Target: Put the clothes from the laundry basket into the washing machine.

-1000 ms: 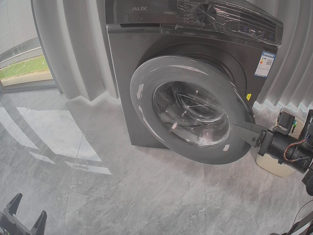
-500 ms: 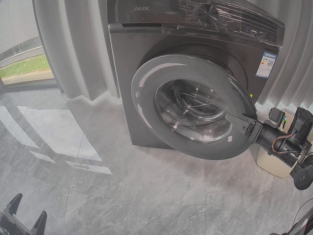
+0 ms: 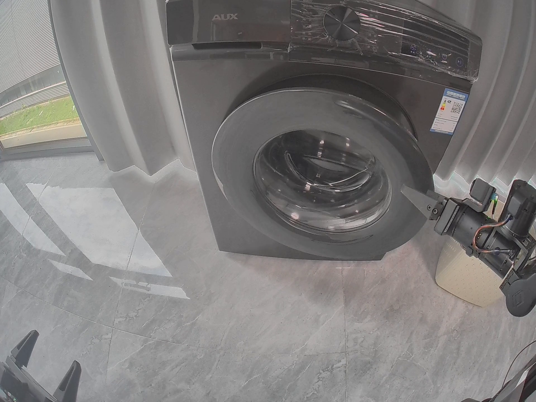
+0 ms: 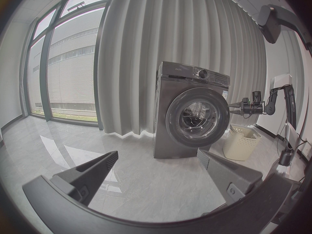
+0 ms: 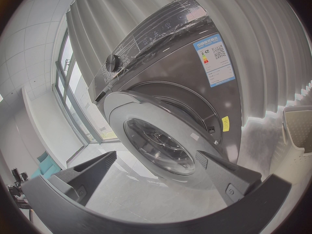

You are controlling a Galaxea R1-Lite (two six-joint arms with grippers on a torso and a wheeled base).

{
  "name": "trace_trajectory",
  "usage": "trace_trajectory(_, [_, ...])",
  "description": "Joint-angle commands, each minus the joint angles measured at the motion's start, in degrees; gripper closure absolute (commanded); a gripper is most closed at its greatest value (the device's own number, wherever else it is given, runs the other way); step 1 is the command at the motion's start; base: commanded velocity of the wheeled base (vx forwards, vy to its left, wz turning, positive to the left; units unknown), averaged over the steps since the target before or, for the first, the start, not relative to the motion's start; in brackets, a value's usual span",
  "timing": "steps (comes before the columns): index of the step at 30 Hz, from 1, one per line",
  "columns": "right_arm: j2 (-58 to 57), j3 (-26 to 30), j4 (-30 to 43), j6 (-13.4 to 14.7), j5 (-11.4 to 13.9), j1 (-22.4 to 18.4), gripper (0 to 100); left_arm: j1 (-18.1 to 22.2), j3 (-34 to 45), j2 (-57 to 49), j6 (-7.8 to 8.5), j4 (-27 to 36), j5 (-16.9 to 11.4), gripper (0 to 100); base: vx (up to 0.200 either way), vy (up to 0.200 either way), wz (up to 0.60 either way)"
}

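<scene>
One spread, empty right end effector (image 3: 412,195) at washing machine door (image 3: 237,157) rim; laundry basket (image 3: 466,277) below.

Reads as smooth, satin-sheened metal on the dark grey front-loading washing machine (image 3: 223,113), with crinkled clear plastic film (image 3: 391,34) over its panel and glossy glass in the round door (image 3: 321,180). Shines polished, mirror-like, across the grey stone-look floor tiles (image 3: 223,319). Looks matt on the pale cloth curtain (image 3: 123,57) and the cream perforated plastic laundry basket (image 3: 463,274).
</scene>
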Motion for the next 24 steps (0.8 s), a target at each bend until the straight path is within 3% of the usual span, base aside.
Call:
trace_trajectory(1, [-0.22,0.16,-0.74,-0.06,-0.12,-0.16,0,-0.01,1.01,0.13,0.16,-0.03,-0.06,0,0.000,-0.200,0.00])
trace_trajectory(4, [-0.05,0.51,-1.45,-0.06,-0.21,-0.16,0,-0.01,1.01,0.22,0.25,-0.03,-0.06,0,0.000,-0.200,0.00])
trace_trajectory(11, [0.30,1.30,-1.53,-2.87,-0.21,-1.39,0,-0.01,1.01,0.22,0.16,-0.03,-0.14,0,0.000,0.000,0.00])
trace_trajectory(19, [1.09,2.00,-1.62,-3.22,-0.21,-1.30,0,-0.01,1.01,0.22,0.52,-0.03,-0.58,0,0.000,0.000,0.00])
trace_trajectory(24, [1.18,2.00,-1.53,-3.22,-0.21,-1.30,0,-0.01,1.01,0.13,0.43,-0.03,-0.67,0,0.000,-0.200,0.00])
